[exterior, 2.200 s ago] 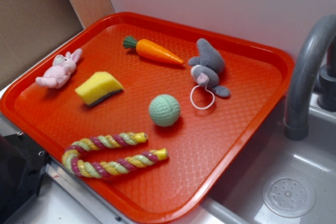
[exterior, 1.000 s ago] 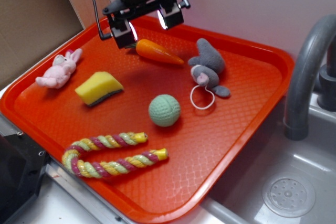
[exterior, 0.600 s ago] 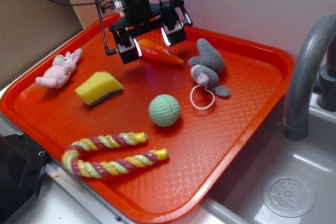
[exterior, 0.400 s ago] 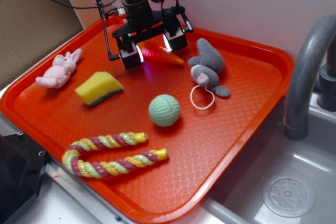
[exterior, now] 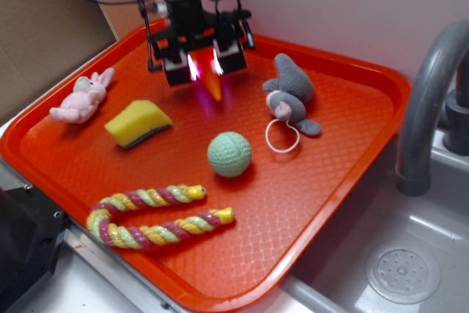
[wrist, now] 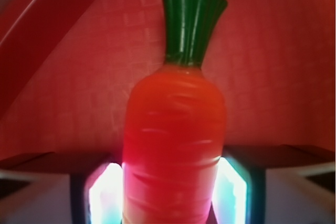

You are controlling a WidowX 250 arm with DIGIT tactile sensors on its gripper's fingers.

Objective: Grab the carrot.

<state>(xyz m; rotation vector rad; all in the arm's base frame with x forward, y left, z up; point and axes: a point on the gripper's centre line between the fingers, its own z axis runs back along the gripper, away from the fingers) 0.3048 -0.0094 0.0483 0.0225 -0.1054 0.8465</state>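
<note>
Wrist: 1 carrot point(wrist: 173, 145) btwn gripper point(wrist: 170, 195) fingers.

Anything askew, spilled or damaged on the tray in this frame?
Nothing stands out. The carrot sits between the glowing fingers of the gripper. The pink bunny, sponge, ball, rope toy and grey plush lie apart on the tray, none visibly damaged.
</note>
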